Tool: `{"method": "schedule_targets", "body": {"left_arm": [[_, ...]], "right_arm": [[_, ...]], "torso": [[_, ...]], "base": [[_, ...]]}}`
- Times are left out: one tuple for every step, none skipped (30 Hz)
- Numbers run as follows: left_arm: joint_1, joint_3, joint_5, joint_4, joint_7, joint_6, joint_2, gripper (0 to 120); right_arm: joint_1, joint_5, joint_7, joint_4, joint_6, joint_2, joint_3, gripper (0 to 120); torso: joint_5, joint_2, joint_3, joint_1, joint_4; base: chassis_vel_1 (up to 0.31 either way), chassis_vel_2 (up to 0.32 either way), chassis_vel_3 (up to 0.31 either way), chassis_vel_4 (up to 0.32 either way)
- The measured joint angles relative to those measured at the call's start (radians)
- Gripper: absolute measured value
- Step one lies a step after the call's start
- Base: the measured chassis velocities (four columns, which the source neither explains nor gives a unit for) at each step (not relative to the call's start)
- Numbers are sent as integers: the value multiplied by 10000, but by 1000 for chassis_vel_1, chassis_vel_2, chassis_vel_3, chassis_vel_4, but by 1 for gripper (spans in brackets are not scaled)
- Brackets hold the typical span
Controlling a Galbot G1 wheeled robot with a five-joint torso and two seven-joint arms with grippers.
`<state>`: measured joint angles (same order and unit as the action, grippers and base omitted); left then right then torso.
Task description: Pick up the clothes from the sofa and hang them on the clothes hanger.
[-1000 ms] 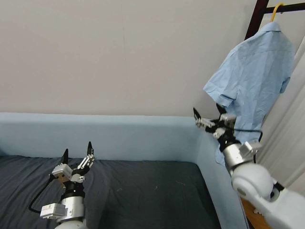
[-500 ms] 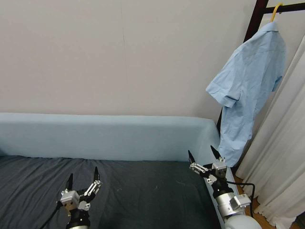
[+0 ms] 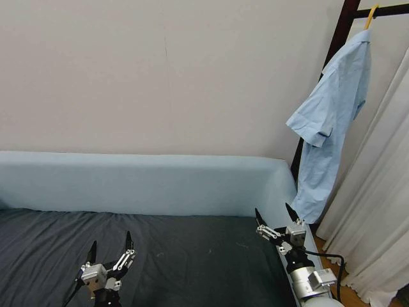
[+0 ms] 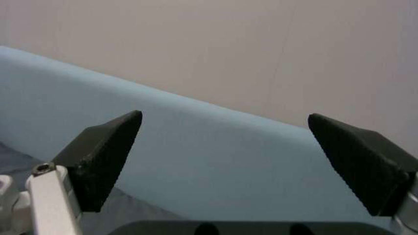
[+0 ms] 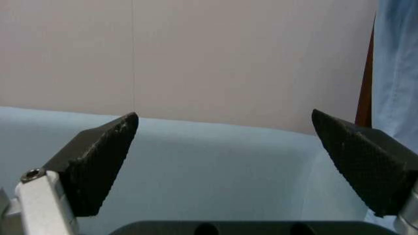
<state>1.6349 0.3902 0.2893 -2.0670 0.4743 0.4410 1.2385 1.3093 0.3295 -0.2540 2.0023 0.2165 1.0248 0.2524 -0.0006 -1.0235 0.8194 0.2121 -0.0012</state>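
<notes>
A light blue short-sleeved shirt hangs on a yellow hanger from the dark clothes rack at the upper right, beside the sofa's end; its edge shows in the right wrist view. My right gripper stands open and empty low at the sofa's right end, below the shirt's hem. Low over the dark seat, my left gripper is open and empty too. Both wrist views look between spread fingertips at the sofa back and wall.
The light blue sofa back runs across the view, with a dark grey seat cover below it. A plain wall stands behind. White curtains hang at the far right, past the rack.
My right arm has dropped from beside the shirt's middle to the sofa's right end. The left gripper sank lower. The shirt swings and turns edge-on on its hanger.
</notes>
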Motion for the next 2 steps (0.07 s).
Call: {"method": "schedule_targets", "body": {"left_arm": [[0,0,0,0,0,0,0,100],[-2,0,4,0,0,0,-1,100]], "right_arm": [[0,0,0,0,0,0,0,100],[-3,6,-1,0,-4,-3,-3,100]], "torso": [[0,0,0,0,0],[0,0,0,0,0]], "base": [[0,0,0,0],[0,0,0,0]]}}
